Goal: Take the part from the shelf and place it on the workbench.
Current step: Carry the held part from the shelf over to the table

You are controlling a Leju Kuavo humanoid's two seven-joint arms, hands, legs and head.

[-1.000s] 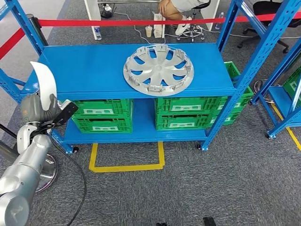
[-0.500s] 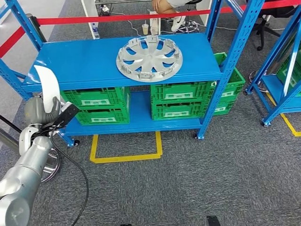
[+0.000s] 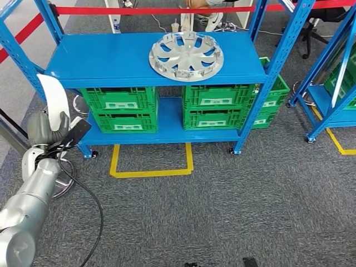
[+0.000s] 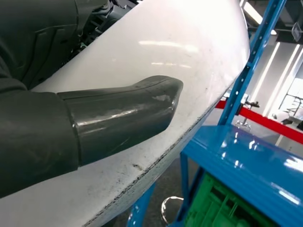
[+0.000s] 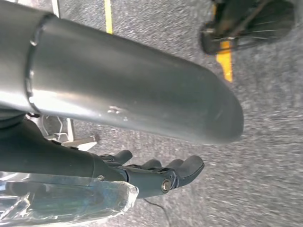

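Note:
My left hand [image 3: 47, 132] is raised at the left of the head view and grips a white curved part [image 3: 53, 95] that stands upright above it. Up close, the thick grey thumb [image 4: 125, 113] presses flat on the white part [image 4: 171, 33]. A silver hubcap [image 3: 186, 55] lies flat on the top board of the blue shelf [image 3: 105, 58], well to the right of that hand. In the right wrist view, my right hand [image 5: 153, 142] hangs over grey carpet with its dark fingers [image 5: 178, 170] stretched out and nothing in them.
Green crates [image 3: 122, 108] fill the lower shelf board. A yellow floor outline [image 3: 151, 167] lies in front of it. A second blue shelf [image 3: 331, 72] stands at the right. Red barrier tape [image 3: 138, 10] runs behind. A black cable [image 3: 90, 206] trails by my left arm.
The whole picture has shifted, so the camera moved; the shelf now sits higher in view. My left hand still holds the white part in the same way.

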